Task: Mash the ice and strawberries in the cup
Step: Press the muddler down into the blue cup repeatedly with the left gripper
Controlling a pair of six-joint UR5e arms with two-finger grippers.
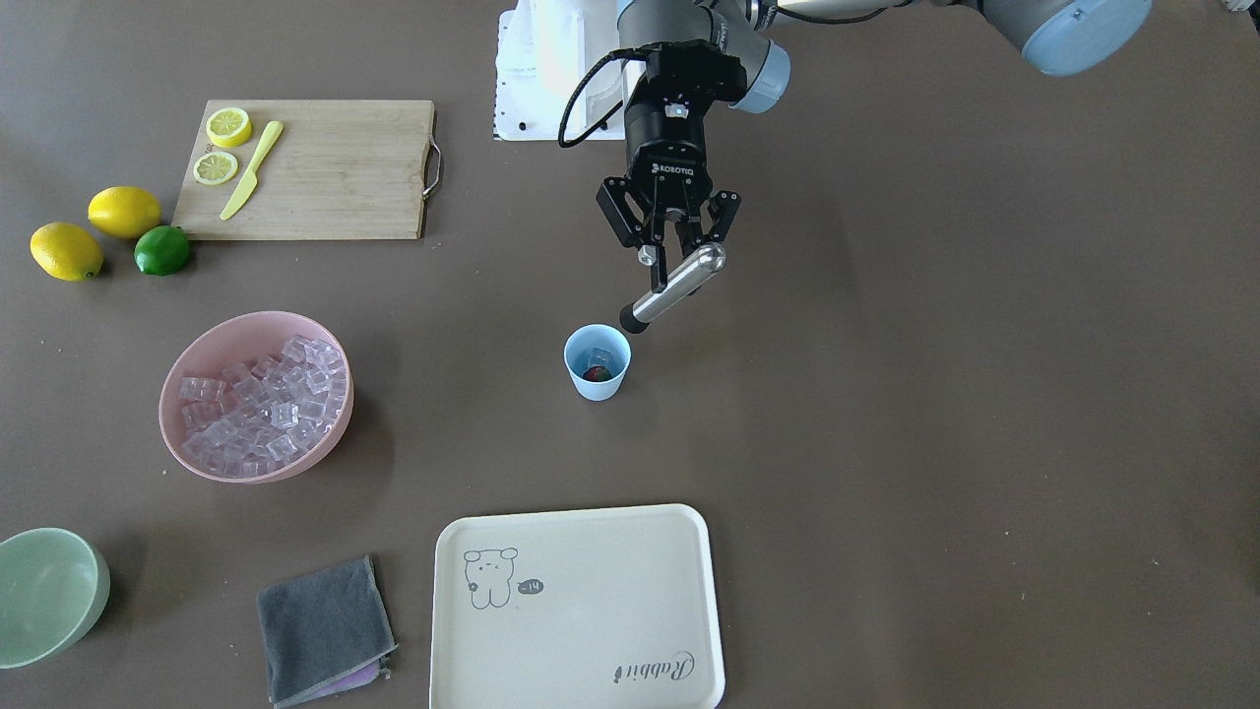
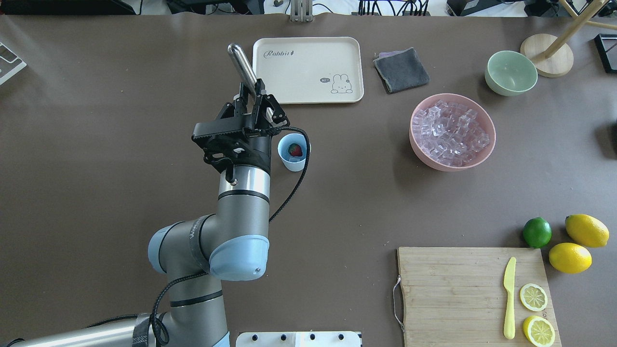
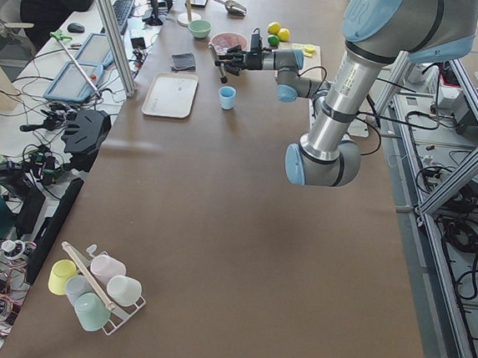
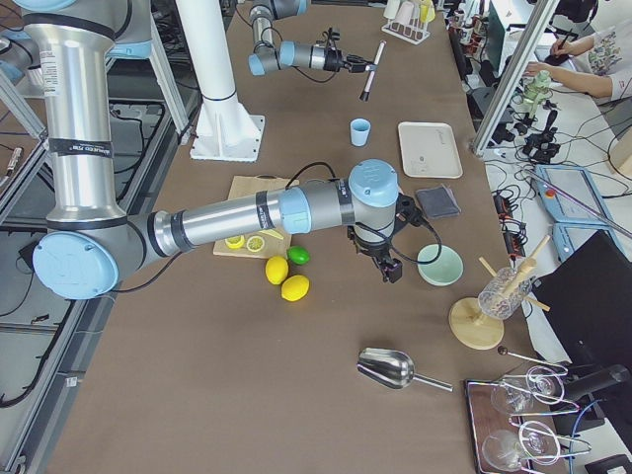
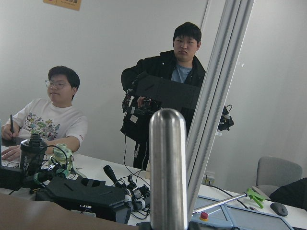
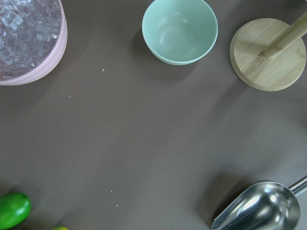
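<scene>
- Brown table (image 1: 935, 394); cup (image 1: 597, 362) upright near its middle, well clear of every edge.
- Strawberry (image 2: 295, 150) and one ice cube (image 1: 602, 355) lie inside cup.
- Left gripper (image 1: 677, 258) fingers pinch tilted steel muddler (image 1: 684, 284); its black tip is just above cup rim.
- Right gripper (image 4: 387, 265): fingers are spread.

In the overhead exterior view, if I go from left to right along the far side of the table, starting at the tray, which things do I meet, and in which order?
cream tray → grey cloth → pale green bowl → round wooden base
</scene>
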